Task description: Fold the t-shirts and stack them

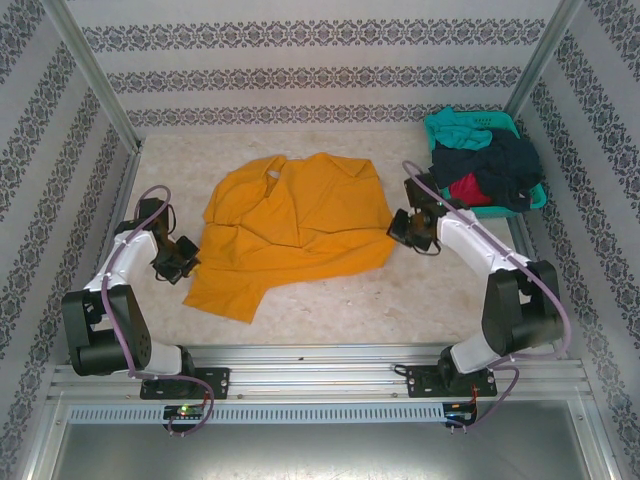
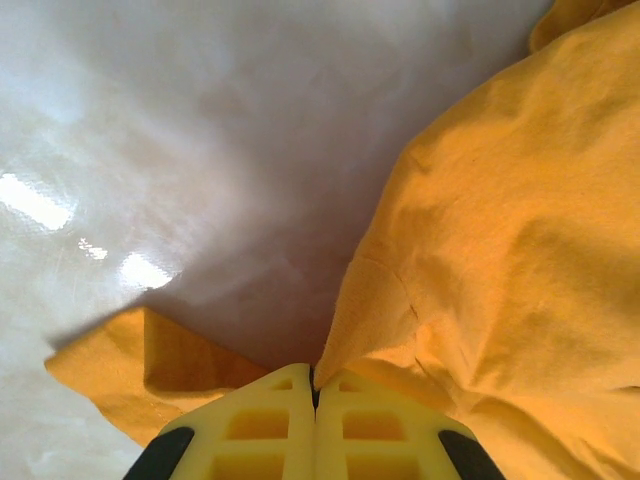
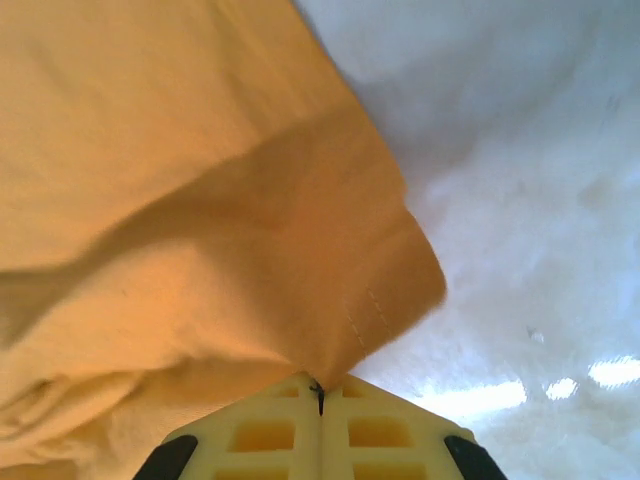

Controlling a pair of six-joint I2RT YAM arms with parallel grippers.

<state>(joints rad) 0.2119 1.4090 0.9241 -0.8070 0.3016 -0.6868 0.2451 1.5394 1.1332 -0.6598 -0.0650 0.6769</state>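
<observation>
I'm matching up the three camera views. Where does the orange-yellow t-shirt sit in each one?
Top external: the orange-yellow t-shirt lies crumpled mid-table, between the two arms.
Left wrist: across the right half, with an edge pinched in the left gripper.
Right wrist: over the left and centre, with the hem pinched in the right gripper.
Shared landmark: the pale table beside the cloth.

The orange-yellow t-shirt [image 2: 500, 250] runs off the left wrist view's right and bottom edges. Upper right in the top view, a dark navy shirt [image 1: 497, 165] covers most of a red shirt [image 1: 466, 190]; the neck label [image 1: 272, 173] is too small to read.
</observation>
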